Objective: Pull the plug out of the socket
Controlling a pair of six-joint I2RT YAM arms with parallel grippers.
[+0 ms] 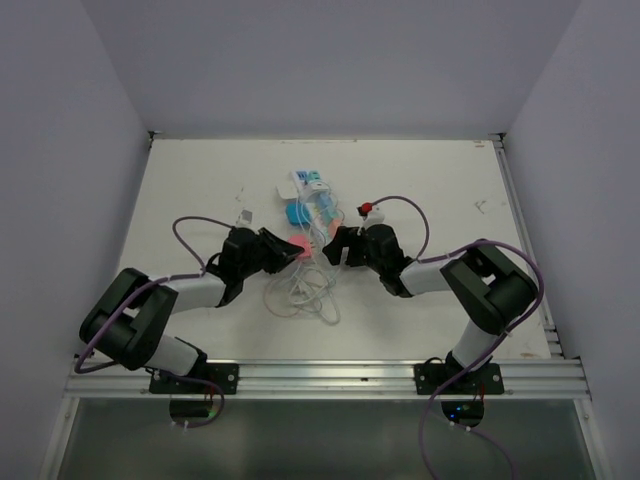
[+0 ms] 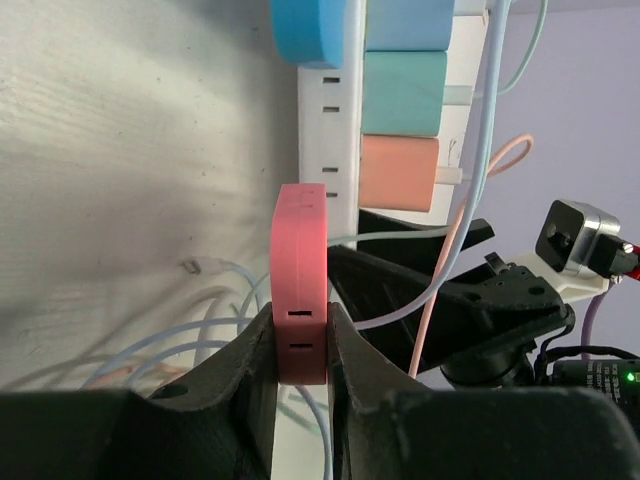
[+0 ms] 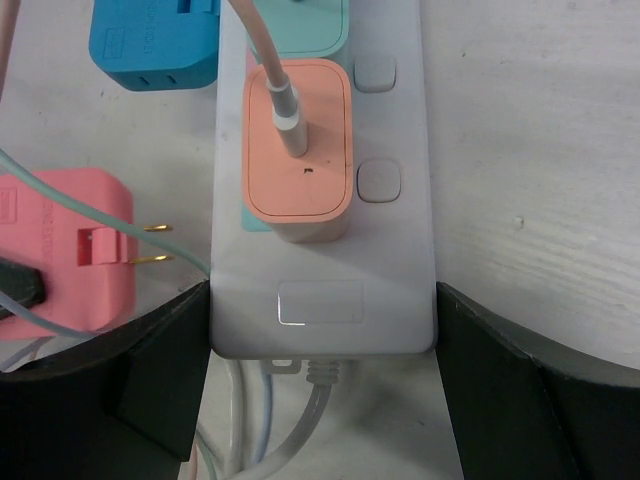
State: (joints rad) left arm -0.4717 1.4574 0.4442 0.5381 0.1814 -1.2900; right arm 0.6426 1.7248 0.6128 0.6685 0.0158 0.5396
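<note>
The socket (image 3: 325,290) is a long white power strip lying lengthwise; it also shows in the top view (image 1: 318,203). My right gripper (image 3: 323,310) is shut on its near end, one finger against each long side. The pink plug (image 2: 300,270) is off the strip, and its two brass prongs (image 3: 150,245) are bare just left of the strip's side. My left gripper (image 2: 300,335) is shut on the pink plug, pinching its flat sides. In the top view the pink plug (image 1: 298,247) sits between the left gripper (image 1: 288,250) and the right gripper (image 1: 336,243).
An orange plug (image 3: 298,150) with a cable and a teal plug (image 3: 305,25) sit in the strip. A blue plug (image 3: 155,45) lies beside its left side. A tangle of white and pastel cables (image 1: 300,290) lies near the grippers. White walls close the table's sides.
</note>
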